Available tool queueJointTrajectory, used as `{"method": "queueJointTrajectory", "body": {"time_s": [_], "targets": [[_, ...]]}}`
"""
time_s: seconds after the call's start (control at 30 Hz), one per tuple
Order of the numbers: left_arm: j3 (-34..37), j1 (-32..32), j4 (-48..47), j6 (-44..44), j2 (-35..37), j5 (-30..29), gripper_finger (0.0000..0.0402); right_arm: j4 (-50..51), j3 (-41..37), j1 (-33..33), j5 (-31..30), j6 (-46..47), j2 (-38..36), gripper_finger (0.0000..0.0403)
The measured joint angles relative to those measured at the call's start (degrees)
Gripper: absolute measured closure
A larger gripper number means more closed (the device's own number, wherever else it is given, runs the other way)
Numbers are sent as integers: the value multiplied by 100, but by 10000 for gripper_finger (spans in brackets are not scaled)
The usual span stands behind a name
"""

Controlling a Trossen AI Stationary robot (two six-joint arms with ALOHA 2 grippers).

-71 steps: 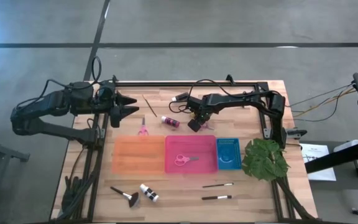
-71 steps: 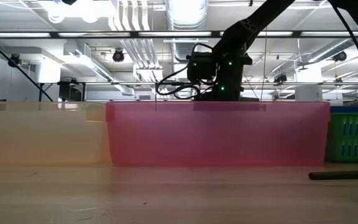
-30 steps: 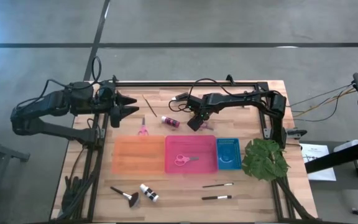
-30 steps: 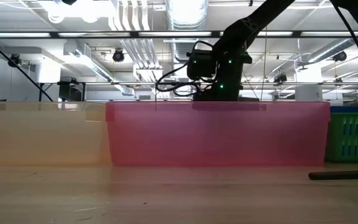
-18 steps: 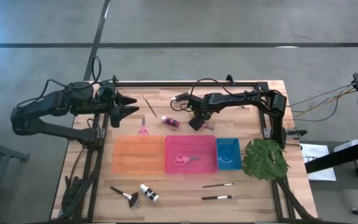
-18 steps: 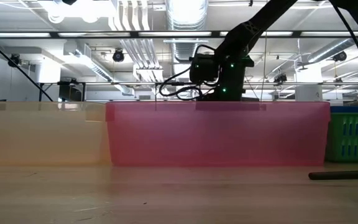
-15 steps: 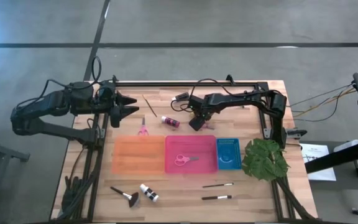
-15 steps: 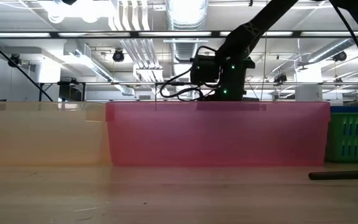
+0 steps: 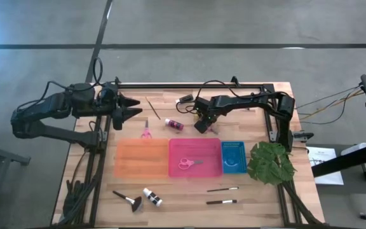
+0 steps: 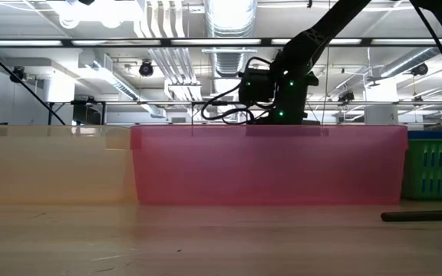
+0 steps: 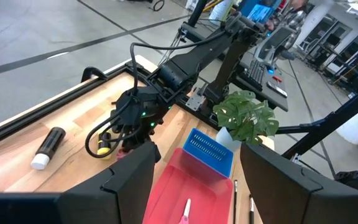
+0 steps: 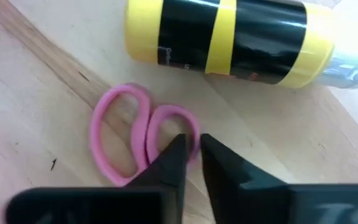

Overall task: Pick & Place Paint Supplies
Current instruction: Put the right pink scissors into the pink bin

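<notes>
My right gripper (image 9: 199, 124) hangs low over the table's far middle, just beyond the pink tray (image 9: 196, 172), fingers almost shut at a pair of pink-handled scissors (image 12: 132, 140) lying flat on the wood. A yellow-and-black paint bottle (image 12: 229, 37) lies on its side right beside them. A pink bottle (image 9: 173, 124), a second pair of pink scissors (image 9: 145, 131) and a thin brush (image 9: 151, 105) lie farther left. A third pair of scissors (image 9: 186, 163) rests in the pink tray. My left gripper (image 9: 131, 109) waits open at the far left. My right gripper comes down from above onto one handle ring (image 12: 188, 124) of the pink scissors. One fingertip (image 12: 178, 148) stands inside the ring and the other outside, with the ring's rim in the narrow gap between them. The scissors lie flat on the table.
Orange (image 9: 142, 159), pink and blue (image 9: 234, 166) trays sit in a row mid-table, with a leafy plant (image 9: 271, 163) to their right. Near the front edge lie a broad brush (image 9: 129, 201), a black-and-white bottle (image 9: 152, 197) and two thin brushes (image 9: 223, 189).
My right gripper has drifted a little toward the table's right while staying low behind the pink tray. The objects on the table lie where they were.
</notes>
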State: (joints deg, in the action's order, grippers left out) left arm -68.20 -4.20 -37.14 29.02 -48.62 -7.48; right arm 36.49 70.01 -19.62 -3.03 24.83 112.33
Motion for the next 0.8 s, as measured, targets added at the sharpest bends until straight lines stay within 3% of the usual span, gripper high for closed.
{"method": "queueJointTrajectory", "body": {"time_s": [0.37, 0.8], "targets": [[0, 1, 137, 2, 0, -1, 154, 91, -44, 56, 205, -154, -211, 394], [0, 1, 135, -2, 0, 1, 154, -173, -29, 192, 262, -39, -1556, 395]]}}
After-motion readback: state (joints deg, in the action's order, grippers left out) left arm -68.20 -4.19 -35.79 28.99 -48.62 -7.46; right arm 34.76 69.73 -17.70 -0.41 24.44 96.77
